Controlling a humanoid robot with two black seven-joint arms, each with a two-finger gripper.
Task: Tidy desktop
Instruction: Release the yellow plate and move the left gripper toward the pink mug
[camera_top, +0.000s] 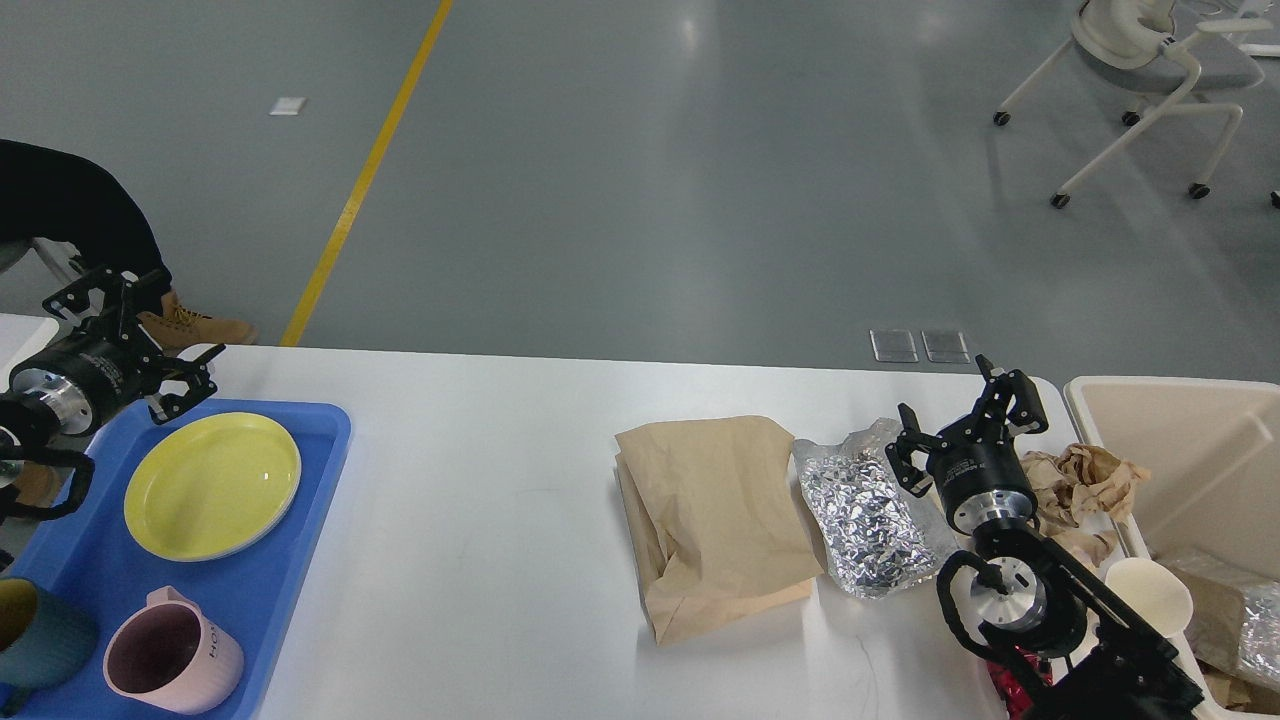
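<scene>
The right hand (965, 425) hovered with fingers spread, holding nothing, well above the table by the foil pouch's right side, crumpled brown paper (1085, 475) beside it. Left of the pouch lay a brown paper bag (715, 520). The left hand (135, 335) was spread too, empty, over the blue tray (320, 440) near the yellow plate (212, 485). Everything rested on the wide white surface (470, 520).

Tray (320, 440) at the desktop's (480, 560) left edge, carrying 1 plate (212, 484) behind 2 cups (172, 650). Paper bag (715, 520) right of centre, touching a foil pouch (872, 520) on its right. Crumpled paper (1085, 475) at the right edge, beside the bin (1180, 450).
</scene>
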